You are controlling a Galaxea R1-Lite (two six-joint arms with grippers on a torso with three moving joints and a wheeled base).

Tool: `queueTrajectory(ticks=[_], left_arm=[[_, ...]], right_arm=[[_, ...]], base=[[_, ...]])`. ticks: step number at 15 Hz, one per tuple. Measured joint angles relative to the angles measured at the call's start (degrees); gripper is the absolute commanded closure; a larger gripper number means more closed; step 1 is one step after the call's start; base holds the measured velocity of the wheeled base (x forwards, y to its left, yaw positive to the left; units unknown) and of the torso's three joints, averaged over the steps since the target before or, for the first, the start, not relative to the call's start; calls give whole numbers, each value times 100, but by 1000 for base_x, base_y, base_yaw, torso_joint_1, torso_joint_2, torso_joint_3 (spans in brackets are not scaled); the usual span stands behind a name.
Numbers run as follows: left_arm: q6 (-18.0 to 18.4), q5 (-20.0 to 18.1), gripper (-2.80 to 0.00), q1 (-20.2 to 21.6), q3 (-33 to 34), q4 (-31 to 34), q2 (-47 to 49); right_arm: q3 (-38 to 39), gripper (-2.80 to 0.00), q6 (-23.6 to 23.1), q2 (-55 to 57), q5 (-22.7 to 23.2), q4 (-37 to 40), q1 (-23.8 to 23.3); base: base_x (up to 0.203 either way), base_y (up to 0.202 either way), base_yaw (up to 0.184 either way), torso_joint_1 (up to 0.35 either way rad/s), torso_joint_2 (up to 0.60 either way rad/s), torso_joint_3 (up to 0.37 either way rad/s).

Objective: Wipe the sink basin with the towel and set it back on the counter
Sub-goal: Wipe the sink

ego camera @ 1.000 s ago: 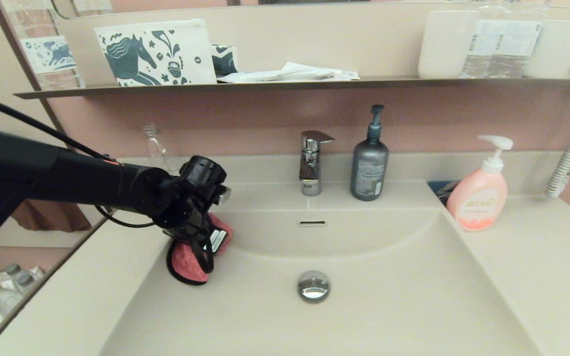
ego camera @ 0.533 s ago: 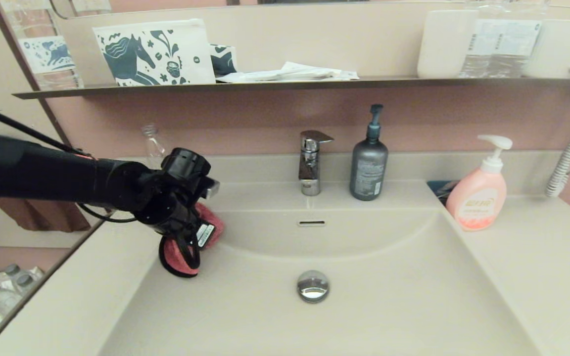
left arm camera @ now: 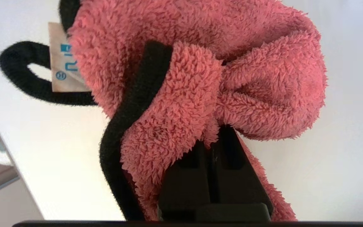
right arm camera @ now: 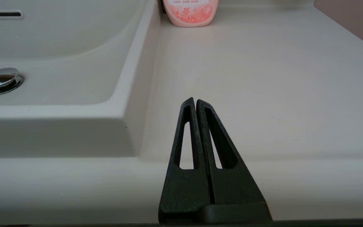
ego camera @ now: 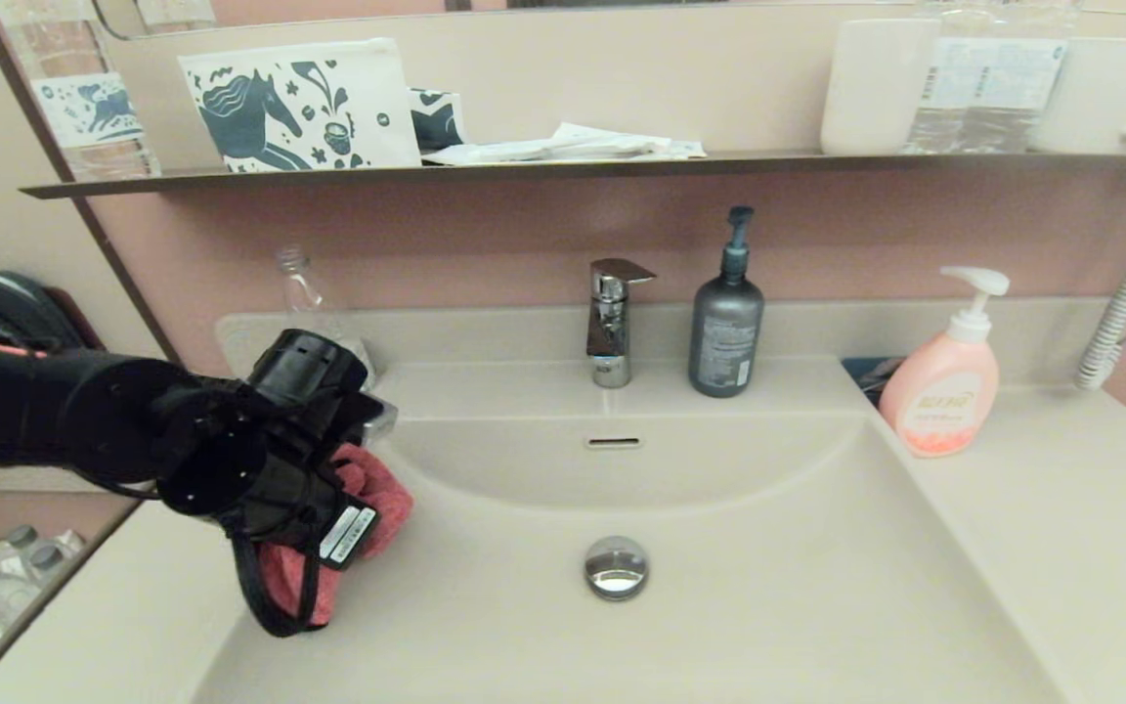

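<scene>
The coral-pink towel (ego camera: 374,495), fuzzy with black trim, a black loop and a white tag, is bunched in my left gripper (ego camera: 348,508). It hangs over the left rim of the beige sink basin (ego camera: 739,616); I cannot tell whether it touches the surface. In the left wrist view the black fingers (left arm camera: 232,164) are pressed together with towel (left arm camera: 263,82) folds pinched at their tips. The chrome drain plug (ego camera: 616,567) and overflow slot (ego camera: 613,442) lie bare. My right gripper (right arm camera: 195,101) is shut on nothing, parked low over the counter (right arm camera: 263,63) right of the basin.
A chrome faucet (ego camera: 610,323), a grey pump bottle (ego camera: 725,328) and a clear bottle (ego camera: 304,293) stand along the back edge. The pink soap pump bottle (ego camera: 944,386) sits at the back right. A dark shelf (ego camera: 524,168) and a coiled cord (ego camera: 1125,313) are above.
My left arm has drawn back to the left and toward the near side, carrying the towel from the basin's back-left corner to its left rim.
</scene>
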Motion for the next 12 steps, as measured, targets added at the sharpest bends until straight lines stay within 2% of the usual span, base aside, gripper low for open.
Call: queueTrajectory(ticks=[3, 6, 7, 10, 12], left_arm=[[-50, 61, 0, -11, 405, 280, -575], [-116, 223, 0, -29, 451, 623, -1227], [-185, 352, 0, -85, 365, 898, -1437], [-800, 295, 0, -471, -365, 1522, -1813], [-1039, 257, 0, -549, -828, 2039, -1987]], right_arm=[[0, 0, 0, 0, 0, 0, 0], [0, 0, 1, 0, 0, 0, 0], [0, 0, 0, 0, -1, 5, 7], [0, 0, 0, 0, -5, 7, 5], [0, 0, 0, 0, 0, 0, -1]], base=[[0, 0, 0, 0, 0, 0], [0, 0, 0, 0, 0, 0], [0, 0, 0, 0, 0, 0], [0, 0, 0, 0, 0, 0], [0, 0, 0, 0, 0, 0]])
